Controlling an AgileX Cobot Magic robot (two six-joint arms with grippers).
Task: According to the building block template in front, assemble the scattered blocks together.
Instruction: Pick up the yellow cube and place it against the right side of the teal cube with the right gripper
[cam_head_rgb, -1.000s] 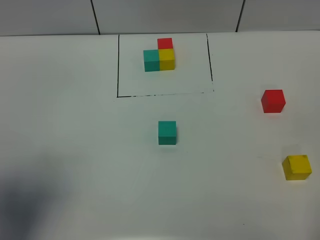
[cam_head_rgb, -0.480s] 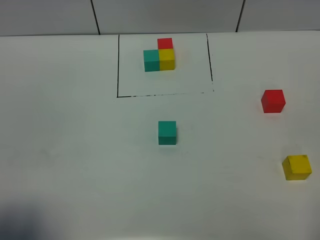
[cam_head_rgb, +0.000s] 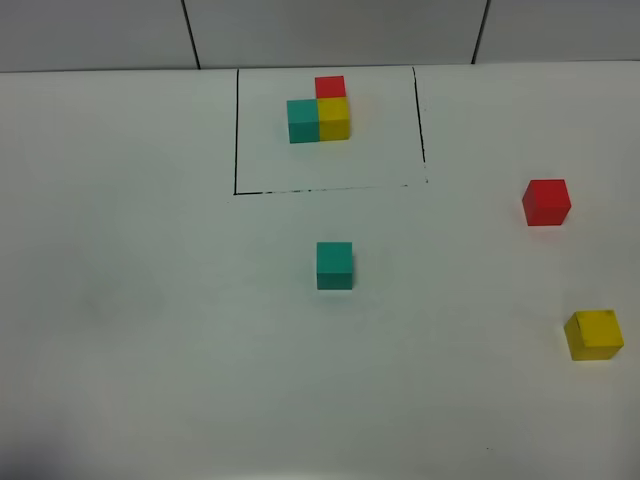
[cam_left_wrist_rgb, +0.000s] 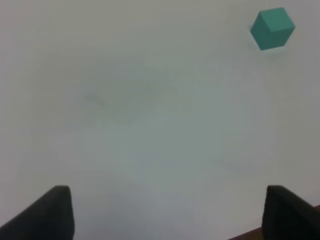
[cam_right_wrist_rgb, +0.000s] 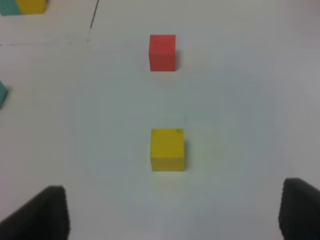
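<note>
Right wrist view looks down past the right gripper (cam_right_wrist_rgb: 172, 212), whose jaws stand wide apart with nothing between them. Closest ahead of it, squarely on its centre line, sits the yellow block (cam_right_wrist_rgb: 167, 149). Farther along the same line lies the red block (cam_right_wrist_rgb: 162, 52), well apart from the yellow one. That alignment suggests the arm is posed for a reach forward and down to the yellow block, its faces square to the jaws.

Left wrist view shows the left gripper (cam_left_wrist_rgb: 167, 215) also spread wide and empty, held above bare table (cam_left_wrist_rgb: 150, 110). The teal block (cam_left_wrist_rgb: 272, 28) lies well ahead of it and off toward the other arm's side, turned corner-on to the jaws, so a wrist turn would likely be needed before any grasp.

Neither arm reaches into the exterior high view; both appear held back at the near edge. Farthest from both grippers, the building block template (cam_head_rgb: 320, 110) rests inside its black frame (cam_head_rgb: 236, 130): teal and yellow in a row, red adjoining yellow. All three loose blocks lie apart, so assembly looks not yet begun.
</note>
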